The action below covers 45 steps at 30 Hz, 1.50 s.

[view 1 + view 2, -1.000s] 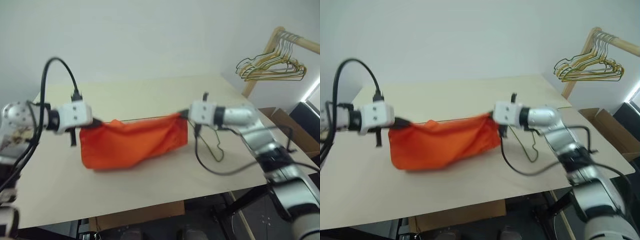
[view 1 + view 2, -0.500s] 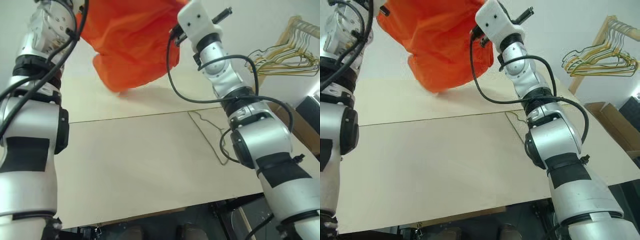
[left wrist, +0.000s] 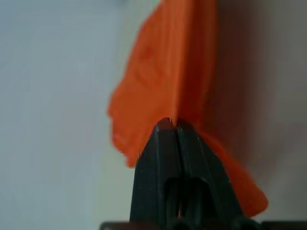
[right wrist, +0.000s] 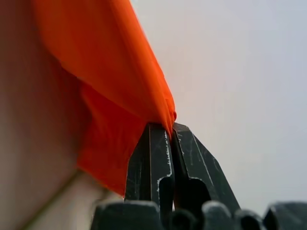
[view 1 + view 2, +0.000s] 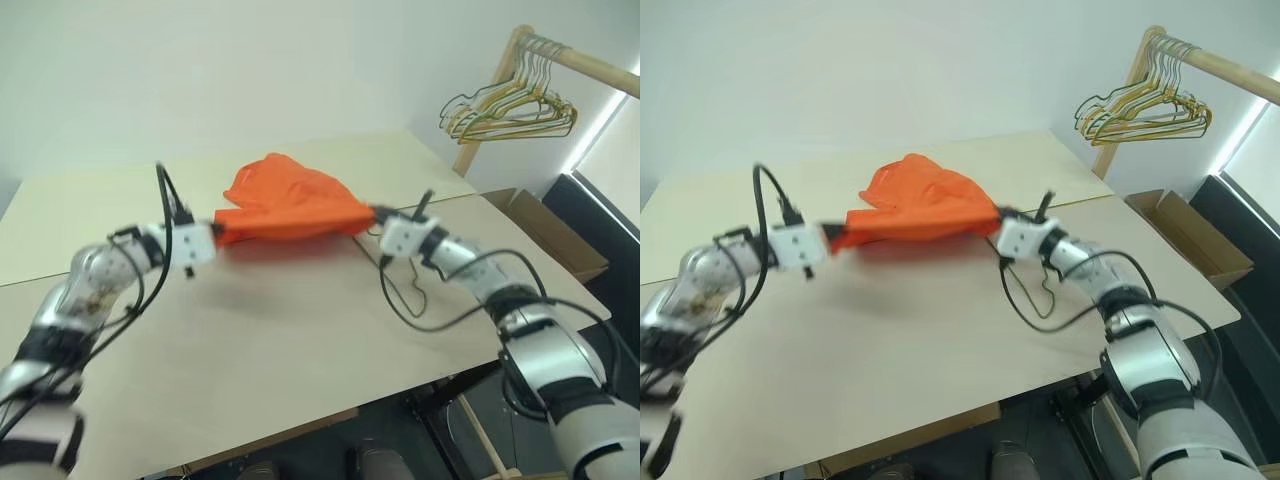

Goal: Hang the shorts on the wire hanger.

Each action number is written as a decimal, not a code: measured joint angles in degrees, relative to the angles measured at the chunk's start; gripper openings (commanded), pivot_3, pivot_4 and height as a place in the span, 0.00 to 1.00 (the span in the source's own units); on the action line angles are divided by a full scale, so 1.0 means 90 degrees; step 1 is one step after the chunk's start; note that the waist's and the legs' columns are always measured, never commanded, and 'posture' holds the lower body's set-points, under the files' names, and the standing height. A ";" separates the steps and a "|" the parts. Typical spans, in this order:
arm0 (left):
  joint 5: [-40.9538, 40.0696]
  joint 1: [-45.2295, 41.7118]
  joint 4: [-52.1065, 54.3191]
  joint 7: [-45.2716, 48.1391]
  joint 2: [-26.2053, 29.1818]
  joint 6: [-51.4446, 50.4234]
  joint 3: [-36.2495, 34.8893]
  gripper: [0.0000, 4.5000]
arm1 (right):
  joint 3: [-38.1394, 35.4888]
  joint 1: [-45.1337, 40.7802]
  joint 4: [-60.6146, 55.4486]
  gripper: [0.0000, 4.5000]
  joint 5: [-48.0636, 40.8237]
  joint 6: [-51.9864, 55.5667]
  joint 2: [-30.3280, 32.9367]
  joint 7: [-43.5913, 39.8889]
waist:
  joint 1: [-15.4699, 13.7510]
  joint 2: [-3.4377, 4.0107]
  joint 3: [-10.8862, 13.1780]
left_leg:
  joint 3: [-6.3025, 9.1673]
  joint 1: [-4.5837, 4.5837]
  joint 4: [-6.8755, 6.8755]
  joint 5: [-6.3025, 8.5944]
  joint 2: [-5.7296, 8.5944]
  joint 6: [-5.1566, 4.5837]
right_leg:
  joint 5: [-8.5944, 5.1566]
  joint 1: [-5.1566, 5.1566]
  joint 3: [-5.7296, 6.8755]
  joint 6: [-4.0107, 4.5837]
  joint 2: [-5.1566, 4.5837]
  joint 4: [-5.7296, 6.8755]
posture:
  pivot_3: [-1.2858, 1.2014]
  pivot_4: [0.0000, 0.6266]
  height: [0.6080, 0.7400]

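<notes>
Orange shorts [image 5: 290,205] stretched btwn left tool [image 5: 213,232] and right tool [image 5: 375,215], both clamped on fabric above desk [image 5: 300,340]. Wire hanger [image 5: 415,290] lies just below right tool. Risk: thin pinch slips, shorts drop.

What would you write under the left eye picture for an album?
Two pincers, left and right, stretch orange shorts over a table.

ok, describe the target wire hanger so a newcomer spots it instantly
On the beige table, look just below the right gripper, which pinches the orange shorts. The wire hanger lies flat there, thin bare grey wire, alone, unlike the bunched hangers on the wooden rack.
</notes>
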<state>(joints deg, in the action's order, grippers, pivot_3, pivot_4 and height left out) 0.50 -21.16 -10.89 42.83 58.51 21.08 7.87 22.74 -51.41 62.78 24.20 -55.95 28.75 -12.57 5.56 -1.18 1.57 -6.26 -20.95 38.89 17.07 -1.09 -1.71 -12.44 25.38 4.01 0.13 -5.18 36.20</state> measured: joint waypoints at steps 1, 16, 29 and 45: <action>-0.0278 0.0426 0.0513 0.0307 0.0335 -0.0292 -0.0261 0.00 | 0.0035 0.0173 -0.0138 0.02 -0.0039 -0.0160 -0.0002 -0.0234 | -0.0026 0.0000 0.0001 | 0.0003 0.0009 0.0002 0.0000 0.0001 -0.0001 | 0.0001 -0.0013 0.0000 0.0000 -0.0004 0.0001 | 0.57 0.00 1.00; -0.1449 0.4694 0.5383 0.2308 0.1357 -0.3234 -0.2691 0.00 | 0.0524 0.1534 -0.1953 0.02 0.0562 -0.1096 0.1088 -0.1313 | -0.0696 0.0015 0.0011 | -0.0038 0.0179 0.0030 0.0027 0.0008 -0.0057 | -0.0003 -0.0153 -0.0070 -0.0002 -0.0022 0.0016 | 0.56 0.00 1.00; -0.0869 0.5286 0.6274 0.2263 0.1182 -0.4474 -0.2546 0.42 | 0.0051 0.3210 -0.3676 0.17 0.0070 -0.0085 0.2178 -0.1674 | -0.0612 0.0006 0.0004 | -0.0044 0.0183 0.0029 0.0041 0.0002 -0.0080 | -0.0013 -0.0150 -0.0113 -0.0016 -0.0012 0.0005 | 0.54 0.00 1.00; -0.2184 0.4576 0.5234 0.3704 0.0569 -0.3822 -0.4033 1.00 | -0.1382 0.5847 -0.7929 0.99 -0.4559 0.4966 0.3865 -0.3931 | -0.0740 -0.0001 -0.0002 | -0.0043 0.0181 0.0040 0.0078 -0.0005 -0.0141 | -0.0026 -0.0152 -0.0097 -0.0028 -0.0021 -0.0005 | 0.55 0.00 1.00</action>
<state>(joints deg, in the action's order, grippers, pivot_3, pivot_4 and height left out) -19.16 20.03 36.22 76.17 63.63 -13.33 -28.43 10.30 1.21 -8.58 -16.84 -11.25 63.54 -47.95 -1.10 -1.19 1.55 -6.65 -19.32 39.25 17.77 -1.13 -2.98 -12.67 24.01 3.14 -0.13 -5.37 36.16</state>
